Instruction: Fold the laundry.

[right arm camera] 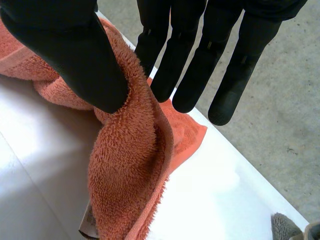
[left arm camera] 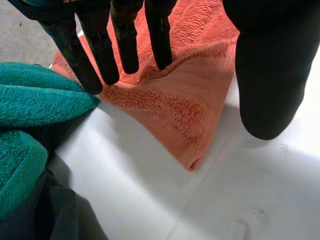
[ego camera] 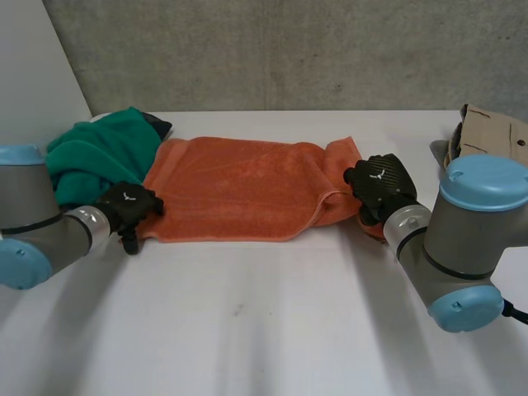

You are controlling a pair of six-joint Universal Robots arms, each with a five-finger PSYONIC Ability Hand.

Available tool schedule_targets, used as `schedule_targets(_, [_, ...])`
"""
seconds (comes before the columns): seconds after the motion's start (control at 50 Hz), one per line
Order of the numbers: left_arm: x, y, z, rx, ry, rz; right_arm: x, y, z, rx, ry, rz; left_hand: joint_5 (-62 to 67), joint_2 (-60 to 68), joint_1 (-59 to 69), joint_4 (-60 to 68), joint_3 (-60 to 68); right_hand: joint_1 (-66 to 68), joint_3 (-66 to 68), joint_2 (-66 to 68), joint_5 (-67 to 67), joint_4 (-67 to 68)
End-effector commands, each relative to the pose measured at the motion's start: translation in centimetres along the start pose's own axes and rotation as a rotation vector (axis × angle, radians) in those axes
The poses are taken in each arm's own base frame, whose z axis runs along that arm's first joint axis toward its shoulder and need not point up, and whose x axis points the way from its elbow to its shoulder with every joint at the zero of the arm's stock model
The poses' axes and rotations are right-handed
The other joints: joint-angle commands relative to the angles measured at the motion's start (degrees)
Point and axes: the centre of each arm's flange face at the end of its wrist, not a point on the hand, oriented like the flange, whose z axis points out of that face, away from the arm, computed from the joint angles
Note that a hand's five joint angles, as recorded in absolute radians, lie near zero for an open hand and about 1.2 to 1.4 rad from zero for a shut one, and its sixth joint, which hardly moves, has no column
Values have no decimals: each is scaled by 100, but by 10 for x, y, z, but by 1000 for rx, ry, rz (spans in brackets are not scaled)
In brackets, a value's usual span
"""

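Observation:
An orange towel (ego camera: 239, 190) lies stretched across the white table (ego camera: 264, 322), with a fold bunched at its right end. My left hand (ego camera: 128, 205) hovers at the towel's near left corner. Its fingers (left arm camera: 102, 50) are straight and spread, the thumb stands apart, and the corner (left arm camera: 185, 125) lies flat on the table beneath them, free of the hand. My right hand (ego camera: 381, 183) is at the towel's right end. There its thumb (right arm camera: 80, 55) pinches a raised fold of the towel (right arm camera: 130, 165) against the straight fingers.
A heap of green cloth (ego camera: 99, 153) with a dark garment (ego camera: 157, 125) lies at the back left, touching the towel's left end, close beside my left hand (left arm camera: 35, 100). A beige garment lies at the far right. The table's back edge runs just past my right fingertips.

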Motion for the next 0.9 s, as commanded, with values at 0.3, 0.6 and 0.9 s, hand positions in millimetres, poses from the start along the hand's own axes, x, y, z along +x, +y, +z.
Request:
schedule_targets(0.3, [-19, -20, 22, 87, -110, -44, 1, 3, -2, -25, -4, -2, 5558, 5563, 5549, 5595, 5556, 1475, 1156, 1207, 1421, 1121])
schedule_targets(0.6, [-30, -46, -2, 134, -125, -92, 50, -30, -27, -149, 7, 69, 5558, 5563, 5549, 5595, 5556, -5441, -5760, -5709, -5495, -5794])
schedule_targets(0.9, [-46, -64, -21, 175, -140, -175, 75, 38, -45, -448, 99, 500, 5558, 5563, 5549, 5595, 5556, -4265, -4584, -4532, -4318, -4618])
